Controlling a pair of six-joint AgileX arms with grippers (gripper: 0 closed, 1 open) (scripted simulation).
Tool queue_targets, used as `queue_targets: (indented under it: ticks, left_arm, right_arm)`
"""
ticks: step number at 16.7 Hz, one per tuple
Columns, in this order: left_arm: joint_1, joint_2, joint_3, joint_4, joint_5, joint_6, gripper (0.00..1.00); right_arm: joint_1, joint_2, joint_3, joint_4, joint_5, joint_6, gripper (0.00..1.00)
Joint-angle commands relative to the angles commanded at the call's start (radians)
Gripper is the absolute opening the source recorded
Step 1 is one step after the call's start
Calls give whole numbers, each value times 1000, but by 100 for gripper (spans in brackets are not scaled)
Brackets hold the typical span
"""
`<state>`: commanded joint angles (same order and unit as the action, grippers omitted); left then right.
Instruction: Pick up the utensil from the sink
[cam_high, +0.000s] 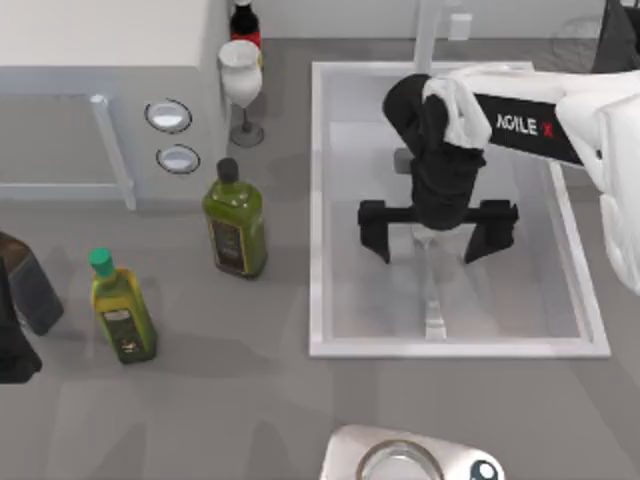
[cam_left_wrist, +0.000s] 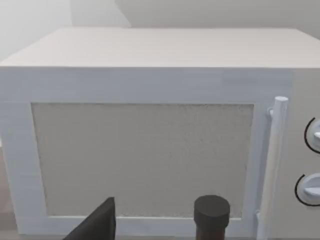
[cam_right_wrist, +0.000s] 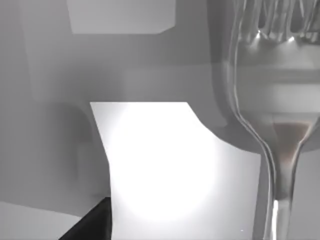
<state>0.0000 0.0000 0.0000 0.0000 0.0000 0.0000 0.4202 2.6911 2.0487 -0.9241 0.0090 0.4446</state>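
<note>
The right gripper (cam_high: 437, 232) is held wide open inside the sink (cam_high: 318, 200), over the fork (cam_high: 434, 295). The fork is laid near the sink's front edge. The left gripper (cam_high: 15, 350) is parked at the tabletop's left edge; its fingers cannot be told.

Right tool (cam_high: 437, 232) spread wide; left arm parked.

A boxy white microwave (cam_high: 100, 90) with a vertical bar handle (cam_high: 112, 150) and 2 round dials (cam_high: 168, 116) fills the grey worktop's (cam_high: 200, 400) far left corner. Beside it stand a white stemmed glass (cam_high: 240, 85) and a dark red-labelled bottle (cam_high: 244, 20). 2 green oil bottles, 1 black-capped (cam_high: 235, 220) and 1 green-capped (cam_high: 120, 305), stand nearer the front edge.
</note>
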Motion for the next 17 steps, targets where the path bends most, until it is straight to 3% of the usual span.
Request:
queue_targets:
  ticks: [5, 17]
  left_arm:
    - [0, 0, 0, 0, 0, 0, 100]
    - [0, 0, 0, 0, 0, 0, 100]
  right_arm:
    - [0, 7, -10, 13, 0, 0, 100]
    - [0, 7, -10, 13, 0, 0, 10]
